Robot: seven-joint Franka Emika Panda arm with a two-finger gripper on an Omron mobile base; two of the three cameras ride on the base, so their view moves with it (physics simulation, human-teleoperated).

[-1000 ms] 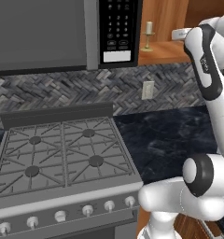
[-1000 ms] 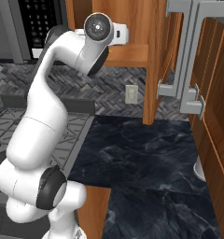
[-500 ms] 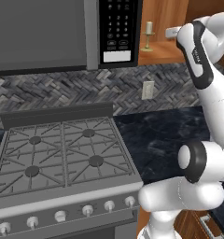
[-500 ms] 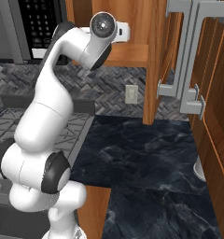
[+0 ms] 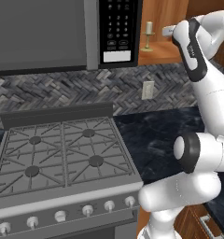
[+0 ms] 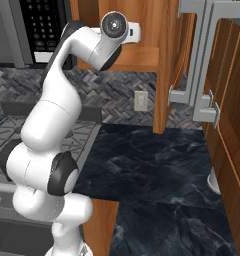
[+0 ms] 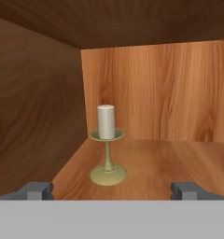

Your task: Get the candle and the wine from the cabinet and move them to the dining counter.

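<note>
The candle (image 7: 106,140) stands upright on its brass holder on the wooden floor of the open cabinet (image 7: 179,116), near the back left corner, and in the left base view it shows just right of the microwave (image 5: 115,30). The gripper (image 7: 113,189) faces it from the shelf's front edge with its fingertips (image 7: 38,190) spread wide, touching nothing. The microwave keypad's markings are too small to read.
</note>
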